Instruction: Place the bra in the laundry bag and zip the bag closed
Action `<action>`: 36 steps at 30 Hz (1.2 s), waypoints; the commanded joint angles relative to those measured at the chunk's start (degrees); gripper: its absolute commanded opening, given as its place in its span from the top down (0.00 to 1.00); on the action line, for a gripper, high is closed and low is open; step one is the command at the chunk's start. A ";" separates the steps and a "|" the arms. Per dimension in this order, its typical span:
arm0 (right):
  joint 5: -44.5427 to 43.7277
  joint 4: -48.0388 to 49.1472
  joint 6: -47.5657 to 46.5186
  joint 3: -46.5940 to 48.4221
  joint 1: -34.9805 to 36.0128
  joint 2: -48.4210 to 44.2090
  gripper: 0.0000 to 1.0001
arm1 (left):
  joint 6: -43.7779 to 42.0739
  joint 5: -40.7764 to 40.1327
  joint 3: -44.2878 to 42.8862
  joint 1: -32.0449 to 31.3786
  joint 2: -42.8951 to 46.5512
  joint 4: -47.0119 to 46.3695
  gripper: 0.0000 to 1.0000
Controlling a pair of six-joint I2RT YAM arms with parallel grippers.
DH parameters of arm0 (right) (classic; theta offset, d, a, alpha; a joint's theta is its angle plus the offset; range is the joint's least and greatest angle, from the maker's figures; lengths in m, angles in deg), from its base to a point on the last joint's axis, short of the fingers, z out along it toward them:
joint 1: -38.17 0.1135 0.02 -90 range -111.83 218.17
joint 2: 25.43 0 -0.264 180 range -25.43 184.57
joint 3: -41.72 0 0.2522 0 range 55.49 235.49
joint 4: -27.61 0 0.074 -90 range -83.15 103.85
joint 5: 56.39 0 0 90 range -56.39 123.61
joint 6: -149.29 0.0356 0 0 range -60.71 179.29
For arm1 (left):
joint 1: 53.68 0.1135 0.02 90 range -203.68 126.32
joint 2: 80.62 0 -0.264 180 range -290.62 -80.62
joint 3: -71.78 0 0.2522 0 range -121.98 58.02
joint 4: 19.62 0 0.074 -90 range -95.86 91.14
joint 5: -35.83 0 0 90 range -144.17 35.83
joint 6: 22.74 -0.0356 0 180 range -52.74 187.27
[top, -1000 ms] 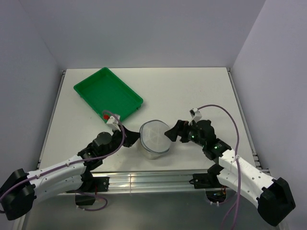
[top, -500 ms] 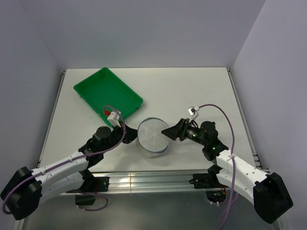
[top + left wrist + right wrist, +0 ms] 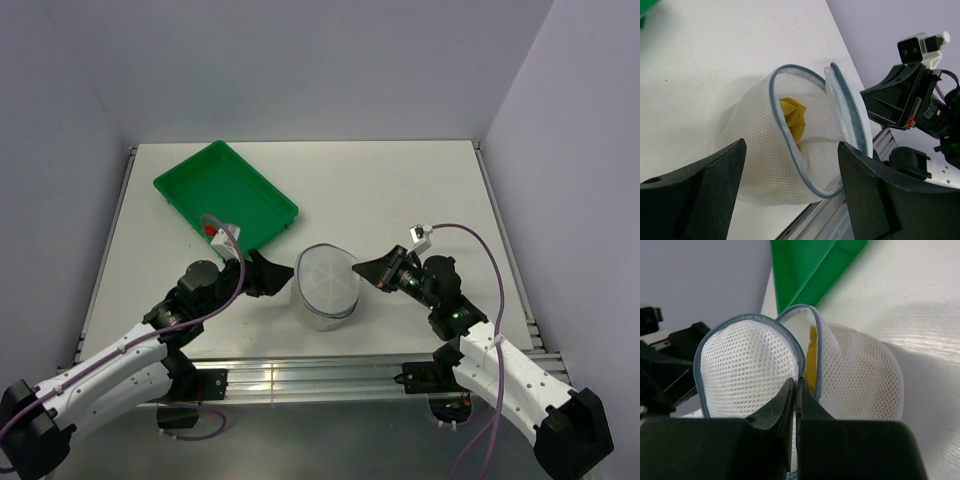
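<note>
The laundry bag (image 3: 328, 285) is a white mesh drum with a blue-grey zipper rim, standing upright near the table's front edge. Its round lid (image 3: 745, 370) stands ajar. The mustard-yellow bra (image 3: 792, 115) shows through the gap, tucked inside, and appears as a yellow strip (image 3: 811, 360) in the right wrist view. My right gripper (image 3: 365, 272) is shut on the lid's rim at the bag's right side, its jaws pinched together (image 3: 797, 385). My left gripper (image 3: 268, 275) is at the bag's left. It is open (image 3: 790, 150), with the mesh wall (image 3: 760, 145) just ahead of its wide-apart fingers.
A green plastic tray (image 3: 225, 195) sits at the back left, close behind my left wrist. The table's front edge with its metal rail (image 3: 320, 370) runs just below the bag.
My left gripper has opened, let go of the bag and drawn back a little to the left. My right gripper has closed on the lid's rim. The bag has shifted slightly to the right.
</note>
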 commanded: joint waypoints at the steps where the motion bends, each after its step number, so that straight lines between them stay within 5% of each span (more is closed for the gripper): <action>1: -5.80 -4.73 1.80 2.53 -0.04 -1.41 1.00 | -1.77 -3.96 -4.74 0.09 1.98 10.16 0.19; 6: -13.09 -6.67 4.35 2.00 -0.04 -2.64 1.00 | 0.95 -4.94 -4.30 -2.01 6.63 16.35 0.23; 12: -17.92 -4.82 9.00 2.53 0.31 -1.59 1.00 | 9.99 -11.88 -1.24 -15.63 9.81 12.42 0.25; 16: -19.86 -2.80 11.21 2.00 1.71 -1.59 1.00 | 17.12 -16.44 2.55 -26.85 -0.08 -3.14 0.25; 21: -21.71 -0.69 13.23 0.69 4.52 -2.11 1.00 | 16.34 -23.57 -3.23 -34.27 -16.36 -16.25 0.26; 28: -22.33 -2.71 12.71 -1.24 5.67 -4.83 1.00 | 9.49 -35.07 -15.89 -37.70 -29.38 -4.16 0.33; 36: -20.48 -0.51 13.58 -3.80 6.02 -6.24 1.00 | 14.66 -30.78 -18.02 -36.91 -36.16 -9.66 0.31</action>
